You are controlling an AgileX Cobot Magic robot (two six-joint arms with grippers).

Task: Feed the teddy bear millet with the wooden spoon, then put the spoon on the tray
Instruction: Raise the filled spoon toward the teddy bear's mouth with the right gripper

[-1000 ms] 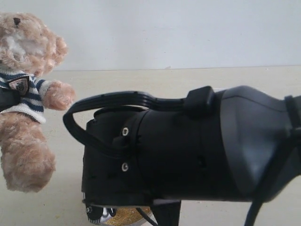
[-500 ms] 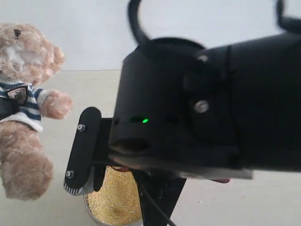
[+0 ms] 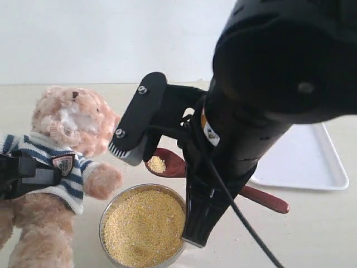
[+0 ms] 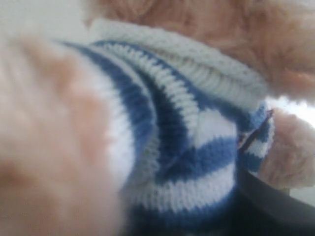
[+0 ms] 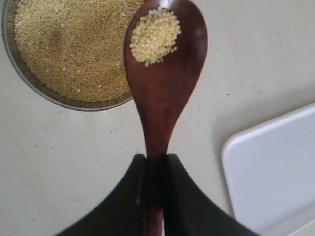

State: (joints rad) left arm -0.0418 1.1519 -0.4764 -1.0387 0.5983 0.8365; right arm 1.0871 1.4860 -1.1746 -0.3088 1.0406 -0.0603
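Where grainy millet [image 5: 153, 35] heaps, oval wooden spoon [image 5: 165, 93]

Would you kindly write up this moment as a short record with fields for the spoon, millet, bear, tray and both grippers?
spoon: dark reddish-brown wooden spoon, small heap of millet in its bowl
millet: golden-yellow grain filling the round metal bowl
bear: fluffy light-brown teddy bear in striped shirt, beside the metal bowl
tray: flat white rectangular plastic tray, visible part bare
right gripper: shut on the spoon's handle
left gripper: shut on the bear's torso
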